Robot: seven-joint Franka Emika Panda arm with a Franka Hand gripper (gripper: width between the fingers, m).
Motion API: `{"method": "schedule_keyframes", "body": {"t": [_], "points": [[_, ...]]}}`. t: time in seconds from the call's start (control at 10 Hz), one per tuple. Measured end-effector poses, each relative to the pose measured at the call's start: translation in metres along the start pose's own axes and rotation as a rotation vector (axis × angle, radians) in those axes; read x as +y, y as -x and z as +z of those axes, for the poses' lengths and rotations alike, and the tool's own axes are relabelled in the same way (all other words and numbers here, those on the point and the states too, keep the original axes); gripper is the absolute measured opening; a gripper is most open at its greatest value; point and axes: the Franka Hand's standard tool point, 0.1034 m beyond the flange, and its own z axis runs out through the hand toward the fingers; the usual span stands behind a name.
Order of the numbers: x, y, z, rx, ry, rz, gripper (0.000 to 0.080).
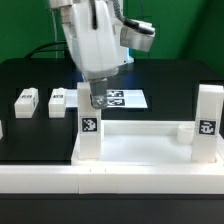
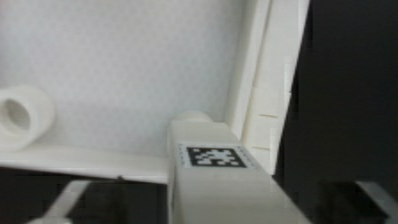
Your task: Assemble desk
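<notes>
Nearest the exterior camera, one long white rail [image 1: 120, 185] spans the near edge of the black table [image 1: 170, 75]. Just behind it lies one white tabletop [image 1: 140, 148], rim raised.

Legs counted: four.
- **Upright:** the left leg [image 1: 88, 135] and the right leg [image 1: 208, 115] stand at the tabletop's near corners, each marker-tagged.
- **Lying:** the first loose leg [image 1: 25, 100] and the second loose leg [image 1: 57, 101] lie apart on the exterior view's left.

One marker board [image 1: 128, 98] lies far centre. Bare table remains far right.

The gripper [image 1: 97, 100] hangs over the left leg with its jaws spread, gripping nothing.

The wrist view shows one round socket [image 2: 22, 112].
</notes>
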Motion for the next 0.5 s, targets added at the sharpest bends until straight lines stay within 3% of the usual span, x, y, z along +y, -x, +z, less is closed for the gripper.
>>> {"method": "schedule_keyframes", "body": {"t": [0.2,0.5], "points": [[0.0041,0.0007,0.0019,-0.017,0.007,-0.357,0.0640],[0.0043,-0.0002,0.0016,-0.015,0.007,-0.527,0.0648]]}}
